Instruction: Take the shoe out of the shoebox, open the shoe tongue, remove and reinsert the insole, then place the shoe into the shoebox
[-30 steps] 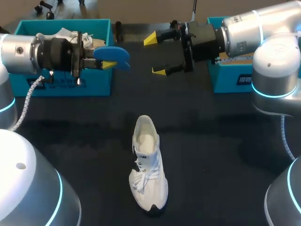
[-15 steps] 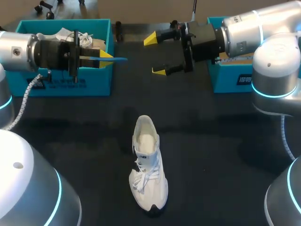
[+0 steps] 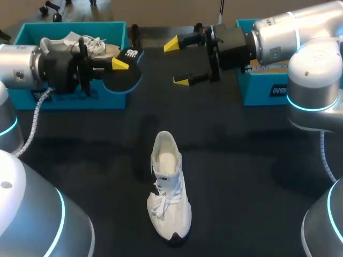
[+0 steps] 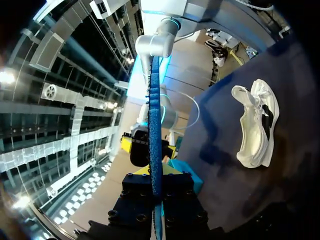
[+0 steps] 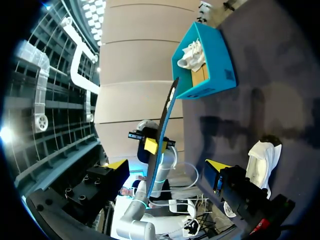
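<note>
Turned to show its dark side since a second ago, the insole (image 3: 122, 77) is pinched in the left gripper (image 3: 119, 64), the right gripper (image 3: 177, 62) is spread empty, and the shoe (image 3: 169, 187) is stood on the table (image 3: 246, 160) robotward of both, toe nearest.

The shoe (image 3: 169, 187) sits on the tabletop (image 3: 241, 160). The left box (image 3: 75, 99) stands behind-left of it and the right box (image 3: 262, 93) behind-right. The insole (image 3: 122, 76), in the left claw (image 3: 119, 67), hangs behind-left too.

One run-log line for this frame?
left tool shut on insole | right tool open, empty | shoe upright on table
</note>
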`<state>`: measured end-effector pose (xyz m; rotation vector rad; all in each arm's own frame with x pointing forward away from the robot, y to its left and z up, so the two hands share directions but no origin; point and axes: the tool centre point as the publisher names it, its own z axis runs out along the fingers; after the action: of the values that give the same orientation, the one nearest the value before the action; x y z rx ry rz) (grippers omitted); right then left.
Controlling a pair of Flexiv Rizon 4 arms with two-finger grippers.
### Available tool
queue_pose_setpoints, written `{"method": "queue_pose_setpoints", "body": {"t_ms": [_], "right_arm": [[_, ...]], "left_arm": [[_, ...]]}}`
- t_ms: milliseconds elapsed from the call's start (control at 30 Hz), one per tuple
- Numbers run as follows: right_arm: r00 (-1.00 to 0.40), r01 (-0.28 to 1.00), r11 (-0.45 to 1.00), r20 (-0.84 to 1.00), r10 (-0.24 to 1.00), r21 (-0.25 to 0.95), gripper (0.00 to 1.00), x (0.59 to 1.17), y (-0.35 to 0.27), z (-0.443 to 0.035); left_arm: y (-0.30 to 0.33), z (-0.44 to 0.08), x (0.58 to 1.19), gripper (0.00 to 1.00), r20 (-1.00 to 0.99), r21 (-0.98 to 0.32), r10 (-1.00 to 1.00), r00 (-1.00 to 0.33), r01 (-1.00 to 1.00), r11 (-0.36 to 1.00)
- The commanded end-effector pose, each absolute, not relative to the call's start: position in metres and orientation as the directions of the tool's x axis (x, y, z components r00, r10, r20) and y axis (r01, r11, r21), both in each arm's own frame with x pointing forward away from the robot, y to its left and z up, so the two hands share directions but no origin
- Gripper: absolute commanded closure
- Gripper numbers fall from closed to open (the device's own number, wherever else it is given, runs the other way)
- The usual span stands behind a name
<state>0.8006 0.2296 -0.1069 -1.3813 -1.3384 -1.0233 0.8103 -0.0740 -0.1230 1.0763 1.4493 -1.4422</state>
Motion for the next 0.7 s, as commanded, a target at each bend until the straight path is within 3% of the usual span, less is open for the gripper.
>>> {"method": "queue_pose_setpoints", "body": {"t_ms": [33, 133, 367, 700], "right_arm": [[0.061, 0.998, 0.019, 0.972, 0.227, -0.067, 0.0, 0.8, 0.231, -0.107], [0.061, 0.998, 0.019, 0.972, 0.227, -0.067, 0.0, 0.8, 0.231, -0.107], [0.01, 0.996, 0.08, 0.964, 0.264, -0.033, 0.0, 0.807, 0.235, -0.106], [-0.05, 0.99, 0.139, 0.956, 0.29, 0.009, 0.0, 0.804, 0.248, -0.114]], "left_arm": [[-0.074, -0.123, 0.807, 1.0, -0.951, -0.309, 0.026, -0.309, 0.951, -0.009], [-0.074, -0.123, 0.807, 1.0, -0.951, -0.309, 0.026, -0.309, 0.951, -0.009], [-0.084, -0.133, 0.812, 1.0, -0.997, -0.068, 0.033, -0.071, 0.995, 0.076], [-0.098, -0.129, 0.822, 1.0, -1.0, 0.019, 0.0, 0.019, 0.993, 0.119]]}}
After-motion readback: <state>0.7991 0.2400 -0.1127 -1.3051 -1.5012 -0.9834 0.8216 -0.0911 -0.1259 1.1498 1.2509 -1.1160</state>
